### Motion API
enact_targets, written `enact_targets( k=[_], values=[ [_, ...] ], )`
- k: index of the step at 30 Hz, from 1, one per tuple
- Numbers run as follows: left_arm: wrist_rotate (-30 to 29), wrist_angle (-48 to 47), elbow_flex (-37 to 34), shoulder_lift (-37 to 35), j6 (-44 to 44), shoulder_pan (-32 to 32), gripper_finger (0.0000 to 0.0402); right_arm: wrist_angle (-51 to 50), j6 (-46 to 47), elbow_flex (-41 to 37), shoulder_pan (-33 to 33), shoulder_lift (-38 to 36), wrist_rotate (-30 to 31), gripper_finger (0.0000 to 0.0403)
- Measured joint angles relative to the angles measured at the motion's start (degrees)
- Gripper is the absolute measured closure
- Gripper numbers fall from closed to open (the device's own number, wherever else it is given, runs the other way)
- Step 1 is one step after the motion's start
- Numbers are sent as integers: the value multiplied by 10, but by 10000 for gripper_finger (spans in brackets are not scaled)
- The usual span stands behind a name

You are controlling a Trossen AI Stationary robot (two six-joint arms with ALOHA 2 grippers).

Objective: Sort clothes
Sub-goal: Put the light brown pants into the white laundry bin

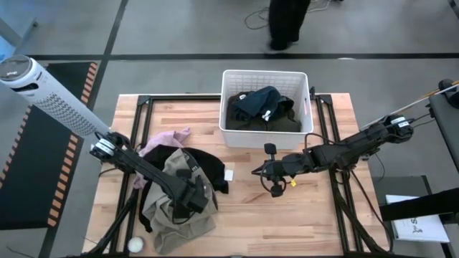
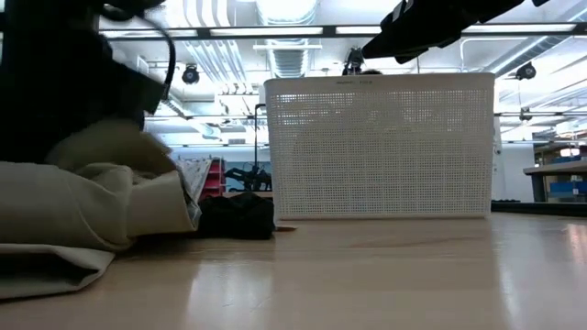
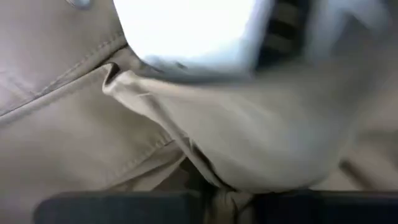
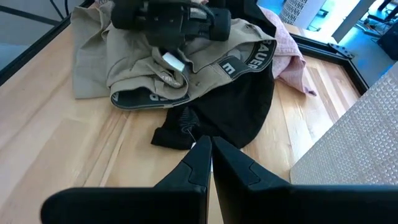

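**Left claw in the khaki pile, right claw idle over bare wood**

You had the left claw [image 1: 192, 197] down in the heap of clothes on the left half of the wooden surface [image 1: 301, 222], its fingers pinching a fold of the beige-khaki garment [image 1: 168, 211], which bunched between the dark pads in the left wrist view. The black garment [image 1: 208, 168] lay under and beside the khaki, spilling toward the middle of the surface, and the pale pink garment [image 1: 163, 138] sat at the far edge of the heap. The dark navy-blue garment [image 1: 259, 102] rested on top of the dark olive-green garment [image 1: 276, 122] inside the white plastic basket [image 1: 228, 132]. You kept the right claw [image 1: 259, 172] above bare wood between the heap and the basket, fingers pressed together and holding nothing.
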Motion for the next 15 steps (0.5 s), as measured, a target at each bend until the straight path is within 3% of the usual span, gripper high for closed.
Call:
enact_targets(
  k=[7, 15],
  values=[
    [-74, -54, 96, -58, -31, -1, 379, 1, -5, 0, 8, -4, 6, 403],
    [-190, -67, 223, -111, -29, 1, 384, 1, -12, 0, 59, -36, 80, 403]
  ],
)
